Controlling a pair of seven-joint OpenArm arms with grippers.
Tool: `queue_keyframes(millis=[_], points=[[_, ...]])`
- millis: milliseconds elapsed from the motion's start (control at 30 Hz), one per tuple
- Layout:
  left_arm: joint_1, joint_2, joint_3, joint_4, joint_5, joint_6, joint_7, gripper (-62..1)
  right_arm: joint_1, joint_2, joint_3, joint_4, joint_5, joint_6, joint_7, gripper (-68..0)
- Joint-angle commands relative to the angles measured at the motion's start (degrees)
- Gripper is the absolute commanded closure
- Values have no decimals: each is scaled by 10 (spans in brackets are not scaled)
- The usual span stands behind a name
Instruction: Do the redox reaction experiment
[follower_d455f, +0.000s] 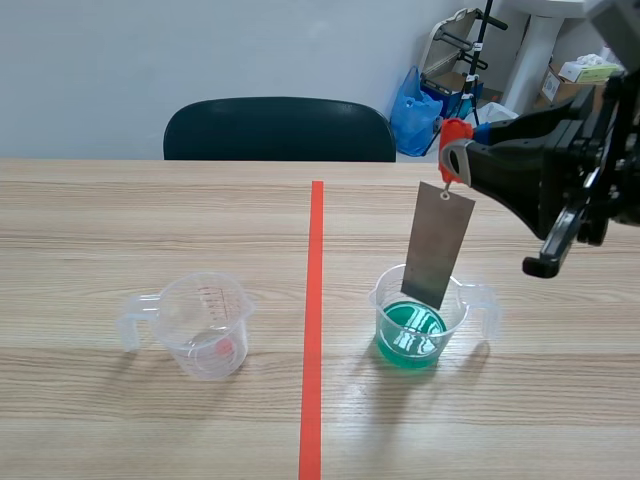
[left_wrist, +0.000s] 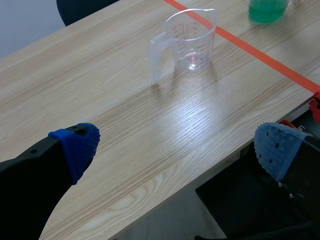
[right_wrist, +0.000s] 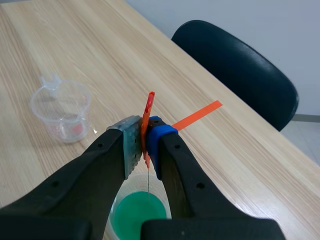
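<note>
My right gripper (right_wrist: 144, 142) above the filled cup (follower_d455f: 420, 325), its clip (follower_d455f: 452, 150) hanging a metal strip (follower_d455f: 440, 245) down into that cup, tip perhaps touching the liquid (follower_d455f: 412, 335), second cup (follower_d455f: 205, 325) left of the tape line (follower_d455f: 315, 300), chair (follower_d455f: 280, 128) behind the table (follower_d455f: 150, 220)

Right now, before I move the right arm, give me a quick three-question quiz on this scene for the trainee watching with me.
1. True or false: the right claw is shut on the orange-red clip from which the metal plate hangs.
2. Over what does the plate's lower end hang? A: a cup of red liquid; B: the cup of green liquid; C: a glass bottle.
3. Fill in: the left claw is ____ and holds nothing.

Key: 1 true; 2 B; 3 open.
</note>
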Motion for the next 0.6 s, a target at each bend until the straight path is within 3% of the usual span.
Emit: queue_keyframes(millis=[0, 567], points=[[1, 2, -4, 4, -4, -1, -10, -623, 5, -1, -2, -5, 1, 4, 14, -6], [1, 2, -4, 4, -4, -1, -10, -623, 9, -8, -19, -26, -19, 14, 43, -6]])
